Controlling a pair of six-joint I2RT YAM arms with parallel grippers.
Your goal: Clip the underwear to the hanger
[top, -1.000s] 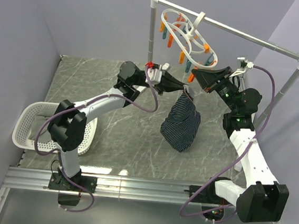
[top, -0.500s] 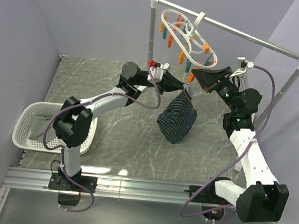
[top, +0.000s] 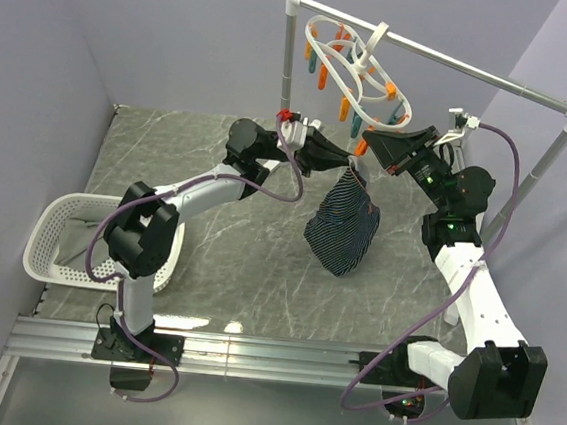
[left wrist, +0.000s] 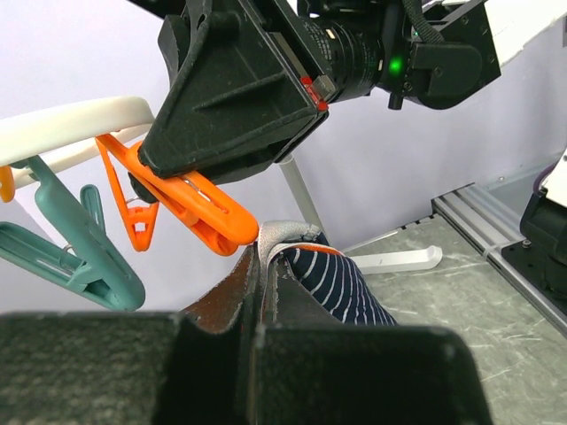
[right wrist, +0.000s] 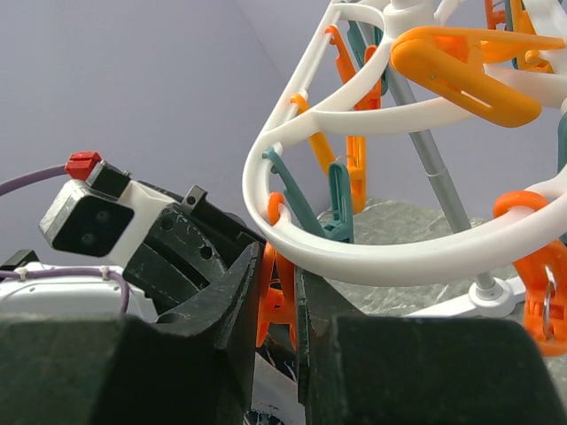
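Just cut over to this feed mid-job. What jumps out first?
The striped navy underwear dangles in mid-air above the table, pinched at its top edge by the left gripper. Right beside it, the right gripper is clamped on an orange peg hanging from the white hanger on the rail.

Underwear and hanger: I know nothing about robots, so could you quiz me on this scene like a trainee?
1. True or false: the underwear lies flat on the table.
2. The right jaws squeeze: A) an orange peg; B) a sock; C) a cup.
3. Which arm's jaws hold the underwear?
Key: 1 false, it hangs in the air; 2 A; 3 the left jaws.
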